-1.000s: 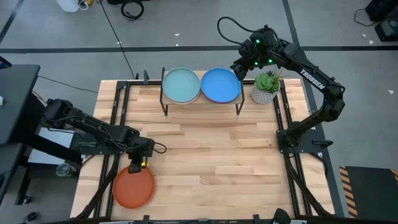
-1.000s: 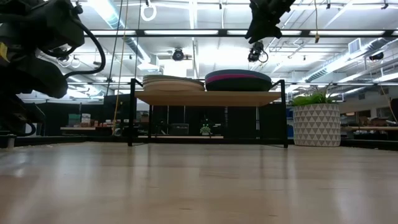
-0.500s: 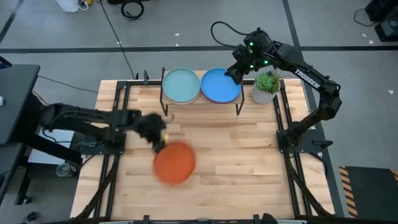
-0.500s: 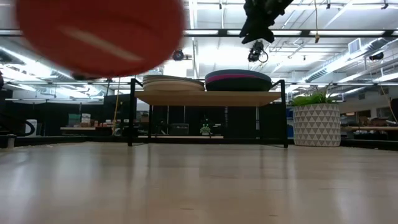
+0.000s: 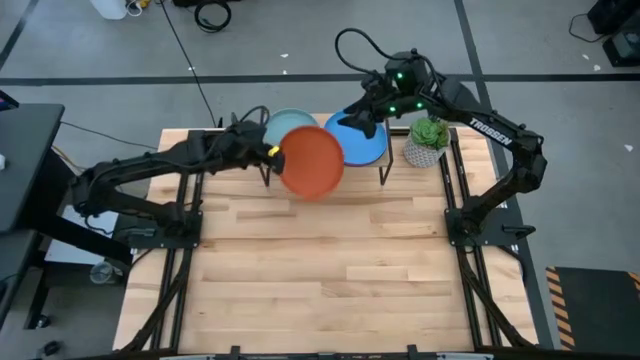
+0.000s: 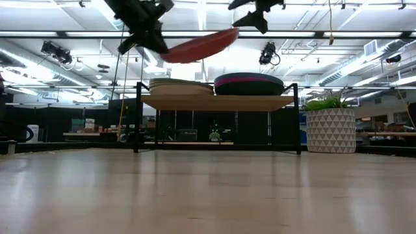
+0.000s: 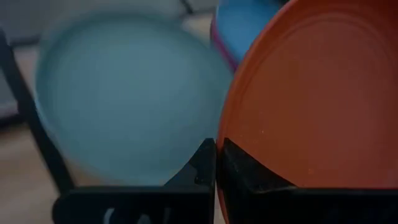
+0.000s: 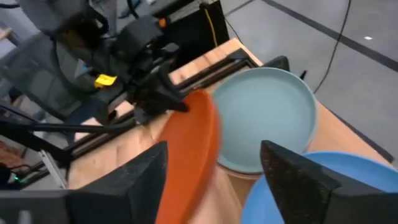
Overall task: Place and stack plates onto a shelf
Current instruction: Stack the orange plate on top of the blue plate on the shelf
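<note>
The orange plate [image 5: 312,160] is held in the air over the shelf's [image 6: 218,102] front, between its two stacks. My left gripper [image 5: 268,152] is shut on it, reaching in from the table's left. The left stack is topped by the light teal plate [image 5: 283,122], the right stack by the blue plate [image 5: 360,142]. Both stacks rest on the shelf's wooden top [image 6: 181,86] [image 6: 249,83]. My right gripper [image 5: 362,110] is open and empty above the blue plate's far side; its wrist view shows its fingers wide apart [image 8: 217,186]. My left gripper pinches the orange plate's rim [image 7: 227,155] between its two fingers, on the plate's left side. The fingers come slanting down from the table's left. The plate [image 6: 198,45] is lifted clear above the shelf, tilted with its free side higher.
A potted plant in a white patterned pot [image 5: 428,140] stands right of the shelf. Black frame rails [image 5: 190,170] run along the table's left and right sides. Open wooden table [image 5: 330,270] lies in front of the shelf.
My left gripper has swung from the table's near left corner up and toward the far edge, carrying the orange plate, which is now lifted clear over the shelf and tilted. My right gripper has shifted a little toward the left above the blue plate.
</note>
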Robot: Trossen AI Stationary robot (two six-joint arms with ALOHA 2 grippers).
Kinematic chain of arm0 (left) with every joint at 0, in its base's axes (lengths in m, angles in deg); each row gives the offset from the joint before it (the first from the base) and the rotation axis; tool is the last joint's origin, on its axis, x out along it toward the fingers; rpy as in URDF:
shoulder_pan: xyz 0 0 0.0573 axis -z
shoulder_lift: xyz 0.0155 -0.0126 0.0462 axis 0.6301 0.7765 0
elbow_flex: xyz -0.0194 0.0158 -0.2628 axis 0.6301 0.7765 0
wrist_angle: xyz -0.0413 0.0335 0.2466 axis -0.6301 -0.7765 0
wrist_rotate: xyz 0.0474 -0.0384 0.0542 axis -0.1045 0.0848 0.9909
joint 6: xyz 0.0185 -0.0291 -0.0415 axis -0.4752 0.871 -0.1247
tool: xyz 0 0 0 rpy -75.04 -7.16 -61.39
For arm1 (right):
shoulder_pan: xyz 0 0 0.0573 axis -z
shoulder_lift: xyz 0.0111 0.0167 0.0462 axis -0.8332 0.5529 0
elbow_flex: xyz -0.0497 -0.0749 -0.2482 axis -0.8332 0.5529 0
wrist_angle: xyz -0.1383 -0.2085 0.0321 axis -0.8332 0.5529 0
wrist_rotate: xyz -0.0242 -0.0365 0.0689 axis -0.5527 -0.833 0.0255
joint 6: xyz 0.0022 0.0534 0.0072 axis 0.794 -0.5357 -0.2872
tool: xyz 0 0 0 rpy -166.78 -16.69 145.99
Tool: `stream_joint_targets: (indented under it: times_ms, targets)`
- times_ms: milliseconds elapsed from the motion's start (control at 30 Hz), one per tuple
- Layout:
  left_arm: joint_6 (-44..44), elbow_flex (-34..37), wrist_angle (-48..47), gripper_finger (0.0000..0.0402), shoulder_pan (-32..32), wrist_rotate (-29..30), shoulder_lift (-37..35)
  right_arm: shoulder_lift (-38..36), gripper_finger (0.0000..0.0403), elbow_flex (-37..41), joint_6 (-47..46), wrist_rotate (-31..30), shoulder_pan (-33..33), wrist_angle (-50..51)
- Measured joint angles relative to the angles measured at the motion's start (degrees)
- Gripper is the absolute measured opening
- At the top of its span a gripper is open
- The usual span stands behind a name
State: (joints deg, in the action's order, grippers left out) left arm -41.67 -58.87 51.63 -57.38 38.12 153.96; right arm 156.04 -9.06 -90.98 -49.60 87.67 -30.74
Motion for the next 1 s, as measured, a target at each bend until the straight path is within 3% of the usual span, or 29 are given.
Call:
stream_joint_targets:
  times_ms: [167, 400, 700, 1000]
  targets:
    - [-2.5, -3.3, 7.7, 0.0013, -0.2, 4.2, 2.8, 0.0, 0.0295, 0.0, -1.3, -3.3, -0.9, -0.1]
    - [-2.5, -5.2, 14.5, 0.0013, -0.2, 7.2, 6.1, 0.0, 0.0284, 0.0, -2.8, -6.0, -1.2, -0.1]
    - [-1.0, -5.2, 23.3, 0.0014, -0.1, 11.2, 7.6, 0.0, 0.0183, 0.0, -3.9, -8.7, -1.1, 0.2]
    - [-2.7, -5.2, 25.5, 0.0032, -0.2, 10.0, 7.6, 0.0, 0.0062, 0.0, -3.6, -11.8, -0.9, 0.4]
